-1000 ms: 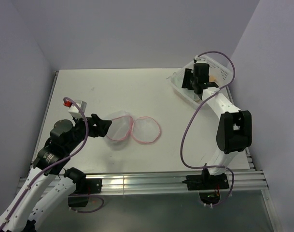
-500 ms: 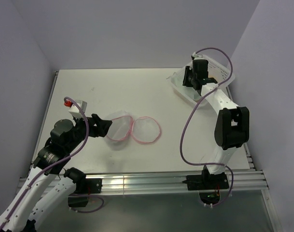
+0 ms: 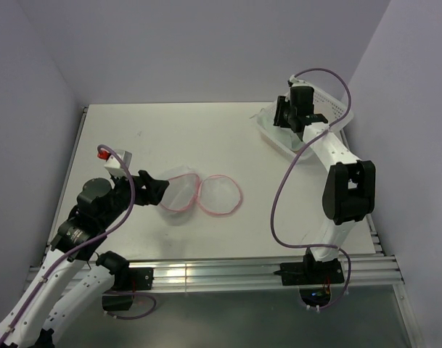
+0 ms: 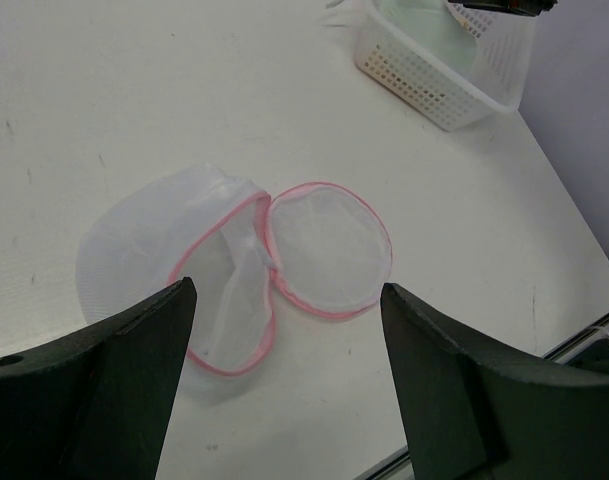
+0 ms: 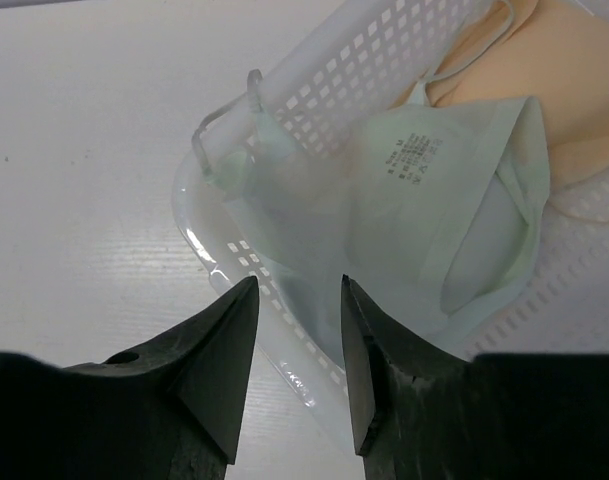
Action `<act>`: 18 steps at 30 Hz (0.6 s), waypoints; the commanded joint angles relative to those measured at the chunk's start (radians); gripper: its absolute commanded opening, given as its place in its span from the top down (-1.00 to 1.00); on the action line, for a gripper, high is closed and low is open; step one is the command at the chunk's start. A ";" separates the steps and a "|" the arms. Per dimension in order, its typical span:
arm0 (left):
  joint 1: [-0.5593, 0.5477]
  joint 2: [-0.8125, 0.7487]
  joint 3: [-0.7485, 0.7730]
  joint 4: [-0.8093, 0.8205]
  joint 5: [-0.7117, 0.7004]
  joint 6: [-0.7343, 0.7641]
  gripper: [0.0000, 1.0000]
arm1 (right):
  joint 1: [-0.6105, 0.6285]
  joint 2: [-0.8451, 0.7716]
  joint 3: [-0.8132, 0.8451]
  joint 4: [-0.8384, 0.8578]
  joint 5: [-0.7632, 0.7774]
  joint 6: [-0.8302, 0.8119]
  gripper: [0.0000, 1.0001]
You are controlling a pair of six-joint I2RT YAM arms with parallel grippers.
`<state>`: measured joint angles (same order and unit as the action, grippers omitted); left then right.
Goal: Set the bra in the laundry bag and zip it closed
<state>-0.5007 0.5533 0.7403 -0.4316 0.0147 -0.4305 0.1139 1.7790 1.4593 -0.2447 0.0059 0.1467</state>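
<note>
The laundry bag (image 3: 178, 190) lies open at the table's near middle, a white mesh pouch with a pink zipper rim; its round lid (image 3: 221, 196) is flipped flat to the right. It also shows in the left wrist view (image 4: 184, 260). My left gripper (image 3: 161, 190) is open and empty just left of the bag's mouth (image 4: 286, 300). A pale green bra (image 5: 424, 190) lies in the white basket (image 5: 354, 70), draped over its near rim, on top of a peach bra (image 5: 564, 90). My right gripper (image 3: 292, 125) hovers over the basket, jaws partly apart above the green bra's edge (image 5: 299, 285).
The perforated white plastic basket (image 3: 275, 138) stands at the far right of the table, near the right wall; it also shows in the left wrist view (image 4: 434, 90). A green strap loop (image 5: 229, 130) hangs outside its rim. Walls enclose the table on three sides.
My right gripper has shifted a little toward the back over the basket. The left arm and the laundry bag have not moved.
</note>
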 commanded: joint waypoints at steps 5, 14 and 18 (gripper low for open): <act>0.005 -0.001 -0.001 0.019 0.011 0.009 -0.62 | 0.000 0.048 0.024 -0.039 -0.054 -0.009 0.13; 0.005 0.007 0.004 0.024 0.018 0.009 -0.62 | -0.002 0.060 0.084 -0.070 -0.040 -0.016 0.12; 0.004 0.008 0.002 0.025 0.019 0.009 -0.62 | 0.001 0.088 0.082 -0.080 -0.049 -0.010 0.23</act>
<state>-0.5007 0.5549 0.7399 -0.4316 0.0151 -0.4309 0.1143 1.8420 1.4990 -0.3153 -0.0311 0.1394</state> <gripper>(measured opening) 0.810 0.406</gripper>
